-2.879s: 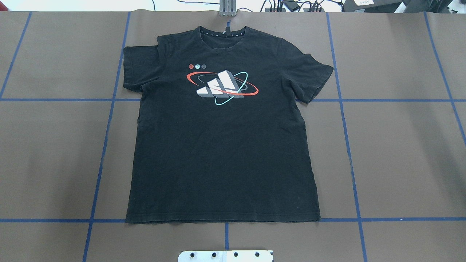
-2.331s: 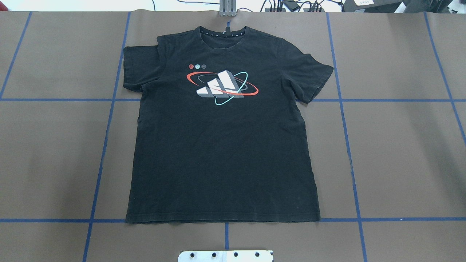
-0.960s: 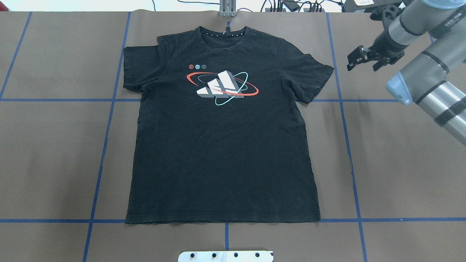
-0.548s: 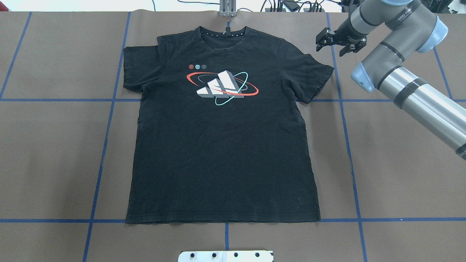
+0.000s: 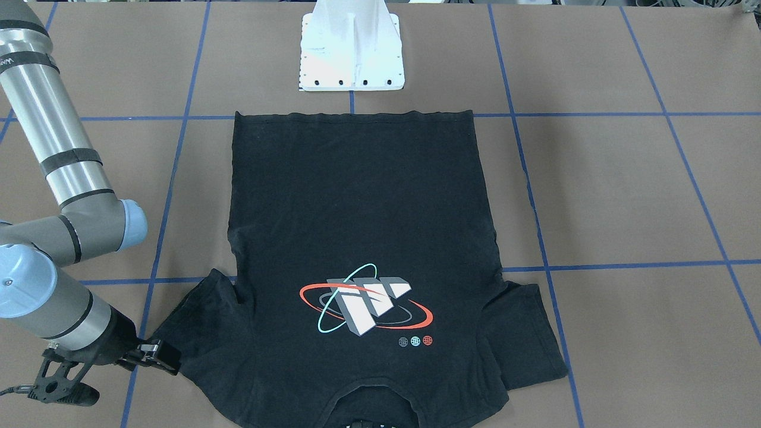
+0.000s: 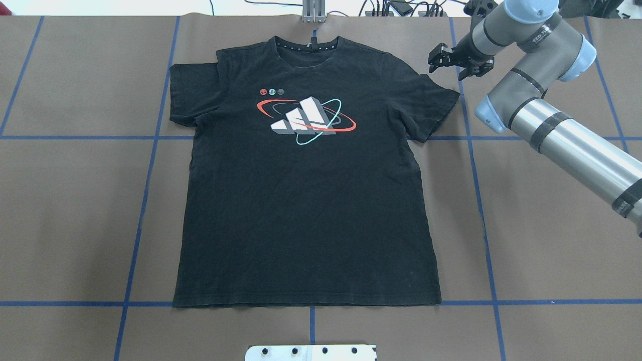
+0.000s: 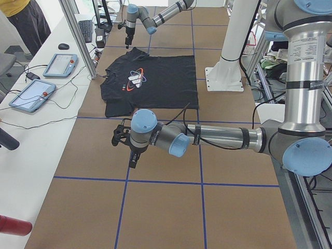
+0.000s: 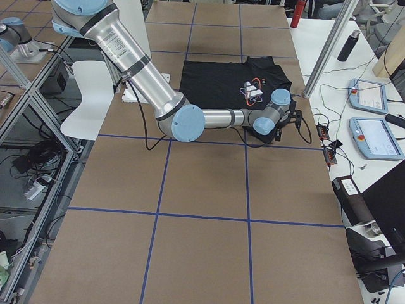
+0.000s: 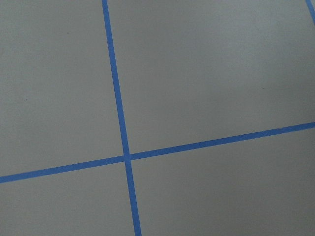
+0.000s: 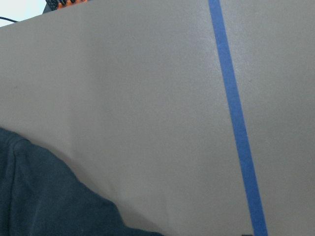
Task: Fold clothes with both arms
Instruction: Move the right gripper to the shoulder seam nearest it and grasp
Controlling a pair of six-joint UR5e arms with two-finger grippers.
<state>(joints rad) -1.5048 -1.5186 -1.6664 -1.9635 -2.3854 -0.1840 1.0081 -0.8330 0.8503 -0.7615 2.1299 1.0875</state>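
Shifted left since a moment ago, the right pincer (image 6: 445,69), spread wide and empty, hangs just upper-right of the sleeve (image 6: 431,103) of the T-shirt (image 6: 306,210) lying flat mid-frame, collar (image 6: 306,47) toward the top.

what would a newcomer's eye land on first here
A black T-shirt lies flat, face up, in the middle of the table, its red, teal and white logo on the chest. The right arm reaches in with open jaws close beside one sleeve.

T-shirt (image 6: 306,200) flat on table (image 6: 551,225), right hand (image 6: 446,67) just beside its sleeve (image 6: 431,105), left hand (image 7: 119,137) well apart
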